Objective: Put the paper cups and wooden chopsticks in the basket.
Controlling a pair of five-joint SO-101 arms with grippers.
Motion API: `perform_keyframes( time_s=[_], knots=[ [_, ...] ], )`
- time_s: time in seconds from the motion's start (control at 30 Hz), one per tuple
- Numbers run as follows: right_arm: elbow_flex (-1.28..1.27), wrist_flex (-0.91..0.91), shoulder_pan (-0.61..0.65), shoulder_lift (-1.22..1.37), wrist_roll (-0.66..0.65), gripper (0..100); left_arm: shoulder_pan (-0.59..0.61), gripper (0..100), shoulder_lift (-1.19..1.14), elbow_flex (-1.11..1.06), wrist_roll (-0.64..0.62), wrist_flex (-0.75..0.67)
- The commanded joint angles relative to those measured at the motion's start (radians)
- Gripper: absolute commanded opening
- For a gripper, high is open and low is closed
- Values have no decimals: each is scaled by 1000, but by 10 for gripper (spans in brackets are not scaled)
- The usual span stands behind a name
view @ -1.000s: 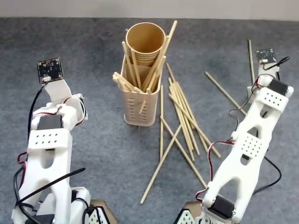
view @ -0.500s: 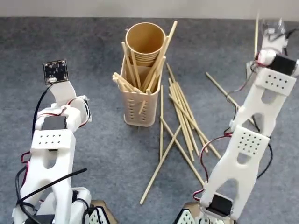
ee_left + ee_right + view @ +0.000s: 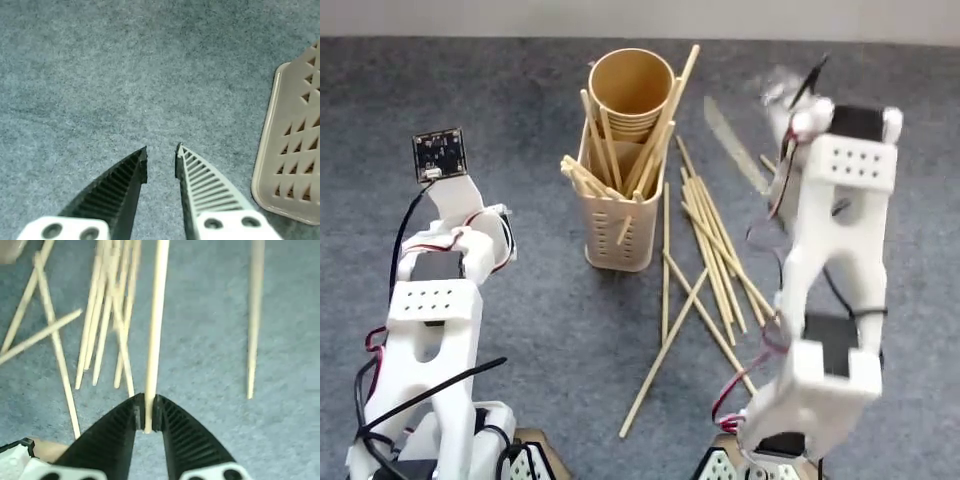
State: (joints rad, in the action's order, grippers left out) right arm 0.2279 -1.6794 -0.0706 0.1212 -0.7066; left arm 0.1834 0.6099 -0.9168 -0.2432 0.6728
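1. I see stacked tan paper cups point(image 3: 632, 85) standing in the beige perforated basket point(image 3: 617, 235), with leaning chopsticks point(image 3: 610, 150) around them.
2. Loose chopsticks point(image 3: 710, 250) lie crisscrossed just beside the basket.
3. One held chopstick point(image 3: 156, 325) is pinched in my right gripper point(image 3: 148, 412).

paper cups point(image 3: 631, 85) stand in the basket point(image 3: 617, 240), chopsticks point(image 3: 708, 240) lie right of it.

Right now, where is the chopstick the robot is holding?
The chopstick is pinched in the right gripper, near the loose chopsticks that lie to the right of the basket in the high view.
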Motion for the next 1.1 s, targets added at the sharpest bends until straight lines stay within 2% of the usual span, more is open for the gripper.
perform_keyframes(
  time_s=[0.0,0.2,0.43,0.6,0.7,0.9,1.07],
  knots=[
    [-326,186,-8,-165,-18,5,-16,108,15,5,-3,-15],
    [-611,513,-99,-188,15,5,-16,108,15,4,-5,-14],
    [-654,654,-214,-188,14,5,-16,108,15,4,-5,-14],
    [-647,676,-297,-188,-11,5,-16,108,15,4,-5,-12],
    [-651,671,-277,-188,-97,5,-16,108,15,4,-5,-12],
    [-654,673,-231,-186,-112,10,-16,108,15,4,-5,-12],
    [-654,671,-229,-186,-261,29,-16,108,15,4,-5,-12]
  ],
)
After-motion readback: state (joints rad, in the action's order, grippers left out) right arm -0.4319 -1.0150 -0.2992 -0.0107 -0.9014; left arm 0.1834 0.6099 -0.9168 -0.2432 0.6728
